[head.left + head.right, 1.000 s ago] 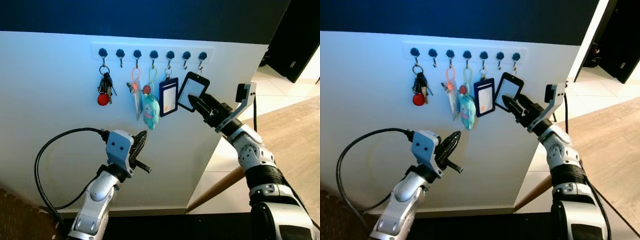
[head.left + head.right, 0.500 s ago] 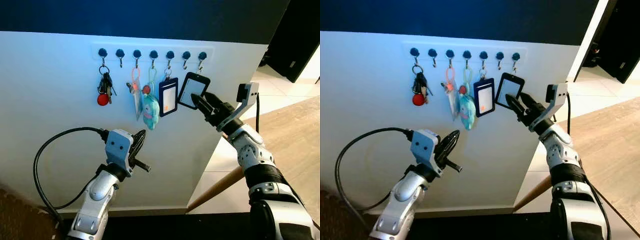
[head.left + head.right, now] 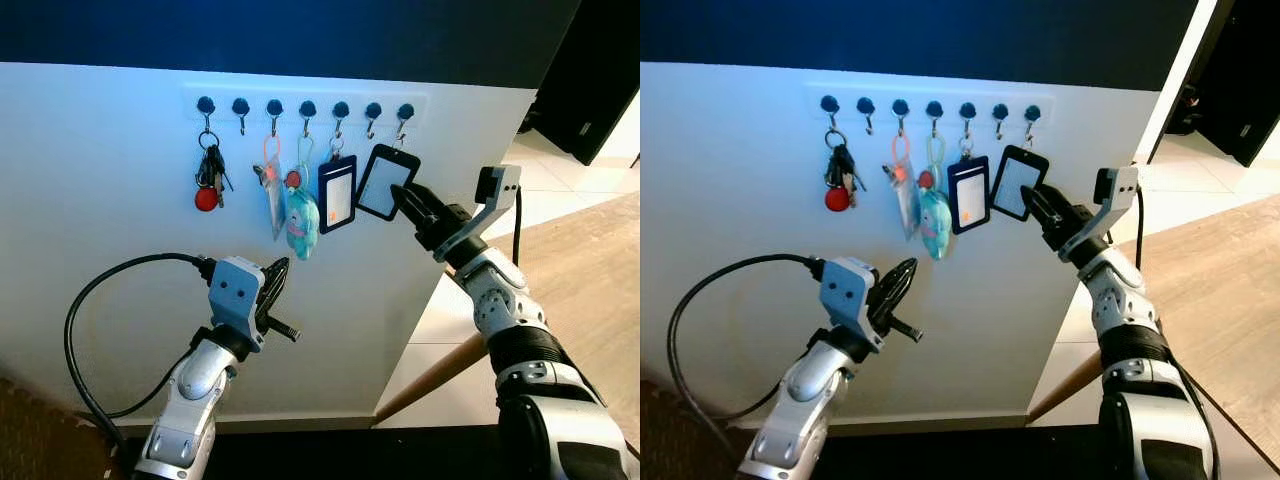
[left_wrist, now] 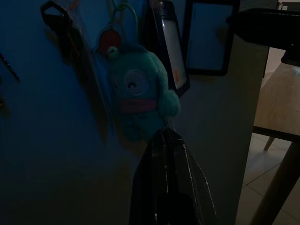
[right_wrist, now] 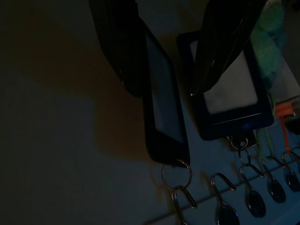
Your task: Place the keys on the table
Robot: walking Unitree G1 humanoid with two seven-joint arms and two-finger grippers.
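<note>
Straddling black badge holder (image 3: pixel 385 182), R gripper (image 3: pixel 408 200); keys (image 3: pixel 209 176) far left.

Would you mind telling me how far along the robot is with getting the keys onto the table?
Nothing is done yet: the keys hang on the leftmost hook of the hook rail. In hand: the right gripper is at the black card holder on the rightmost hook, one finger on either side, not at the keys. The left gripper sits shut below the plush toy. Left: unhooking, carrying, placing.
</note>
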